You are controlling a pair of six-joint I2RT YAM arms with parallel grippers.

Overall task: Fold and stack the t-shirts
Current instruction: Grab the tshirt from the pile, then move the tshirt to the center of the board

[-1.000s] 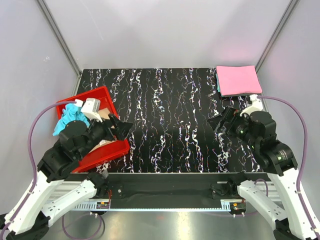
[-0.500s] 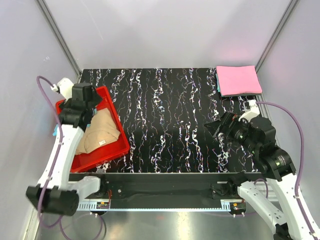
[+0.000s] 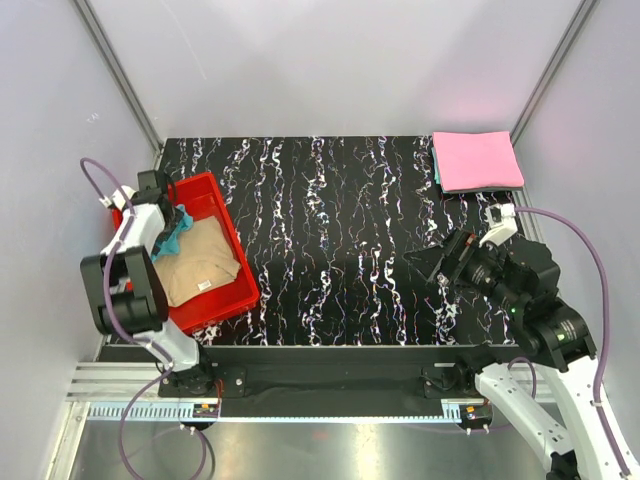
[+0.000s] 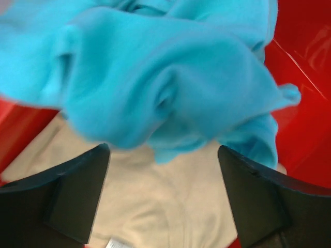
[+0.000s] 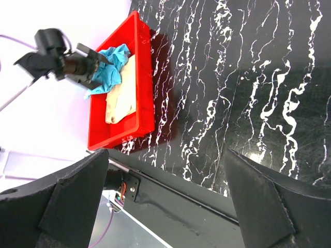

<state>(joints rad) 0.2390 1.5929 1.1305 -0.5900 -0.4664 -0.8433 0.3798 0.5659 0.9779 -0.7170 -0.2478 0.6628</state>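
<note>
Red tray [image 3: 222, 308] taken as landmark.

Inside tray: tan-beige t-shirt [image 3: 200, 268] lying rumpled, turquoise-blue t-shirt [image 3: 176, 228] bunched on its far-left part.

Left gripper [image 4: 163, 150] down in tray, jaws spread wide, pinching nothing.

Only in left wrist view: turquoise folds close ahead of the fingertips, tan cloth beneath, red wall to the side.

Only in top view: pink t-shirt [image 3: 477, 159], folded flat, well right of tray and farther back.

Right gripper [image 5: 166, 152] well right of tray, jaws spread, empty.

Only in right wrist view: tray from the side, left gripper beside the turquoise heap.
</note>
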